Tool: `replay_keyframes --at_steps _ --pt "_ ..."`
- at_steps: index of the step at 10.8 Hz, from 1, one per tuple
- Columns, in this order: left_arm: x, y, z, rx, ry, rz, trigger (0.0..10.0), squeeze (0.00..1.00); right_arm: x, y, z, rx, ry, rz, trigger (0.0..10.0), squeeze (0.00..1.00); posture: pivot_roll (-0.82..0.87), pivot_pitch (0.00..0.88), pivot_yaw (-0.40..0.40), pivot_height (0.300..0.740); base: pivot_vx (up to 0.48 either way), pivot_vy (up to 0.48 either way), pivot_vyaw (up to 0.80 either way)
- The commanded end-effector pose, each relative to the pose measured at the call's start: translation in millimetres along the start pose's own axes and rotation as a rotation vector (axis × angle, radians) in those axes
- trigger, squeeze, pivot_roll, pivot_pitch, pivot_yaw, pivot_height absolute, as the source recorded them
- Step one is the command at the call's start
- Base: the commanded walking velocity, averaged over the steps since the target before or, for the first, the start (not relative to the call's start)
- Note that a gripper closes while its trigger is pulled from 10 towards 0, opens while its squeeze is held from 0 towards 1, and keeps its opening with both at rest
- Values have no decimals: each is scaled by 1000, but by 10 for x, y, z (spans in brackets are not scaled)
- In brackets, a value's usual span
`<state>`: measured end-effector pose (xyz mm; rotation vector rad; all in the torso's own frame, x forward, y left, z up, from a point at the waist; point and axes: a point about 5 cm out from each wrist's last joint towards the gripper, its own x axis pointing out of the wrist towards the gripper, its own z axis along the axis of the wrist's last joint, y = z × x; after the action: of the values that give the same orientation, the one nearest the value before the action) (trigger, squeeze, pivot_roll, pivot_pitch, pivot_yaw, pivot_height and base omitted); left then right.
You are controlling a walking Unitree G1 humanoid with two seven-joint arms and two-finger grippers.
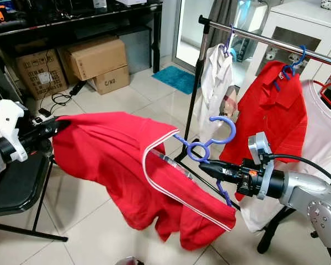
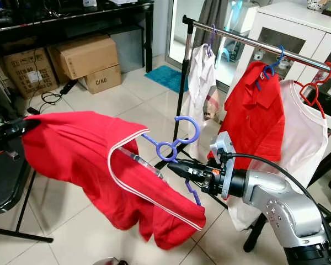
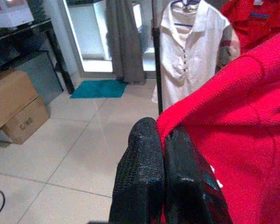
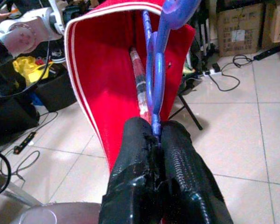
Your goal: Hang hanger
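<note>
A: Which parts are hidden?
B: The red shirt (image 1: 132,165), spread in the air between the arms and short of the clothes rail (image 1: 276,43), covers part of the blue hanger (image 1: 209,144); its hook, ring and parts of both arms emerge at the collar.

A: And the fingers?
B: The right gripper (image 4: 157,140) is closed on the hanger's neck. The left gripper (image 3: 164,144) is pressed together, pinching the shirt's far edge.
</note>
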<state>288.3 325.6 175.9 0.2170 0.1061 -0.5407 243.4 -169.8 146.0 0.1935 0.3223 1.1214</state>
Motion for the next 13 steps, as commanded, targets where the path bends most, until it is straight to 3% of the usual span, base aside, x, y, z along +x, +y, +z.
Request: replay_keyframes --at_steps 1,2,3,4,8,10,12,13 --pt "-108 169 90 15 -26 127 0 0 -130 -64 48 -18 -16 -61 10000 0 -79 0 11 740 0 0 0" --pt "-78 144 -13 30 28 144 3137 0 -113 -55 63 -22 -21 -54 10000 0 -79 0 9 740 0 0 0" --pt "-53 130 -43 24 42 140 10000 0 -102 -47 71 -24 -23 -50 10000 0 -78 0 7 740 0 0 0" --pt "-18 103 -43 49 37 118 10000 1000 -62 -30 89 -35 -25 -44 10000 0 -78 0 6 740 0 0 0" --pt "145 -12 -69 93 50 86 10000 1000 94 -126 118 -63 -9 -210 10000 0 -81 0 10 740 0 0 0" --pt "235 -119 -69 70 24 54 10000 1000 179 -161 108 -49 -17 -288 10000 0 -82 0 9 740 0 0 0" --pt "465 -476 -67 54 -14 -88 10000 1000 345 -193 136 -53 -32 -382 10000 0 -85 0 8 740 0 0 0" --pt "571 -623 53 76 -55 -176 10000 1000 406 -170 165 -130 -1 -385 10000 0 -86 0 6 740 0 0 0"
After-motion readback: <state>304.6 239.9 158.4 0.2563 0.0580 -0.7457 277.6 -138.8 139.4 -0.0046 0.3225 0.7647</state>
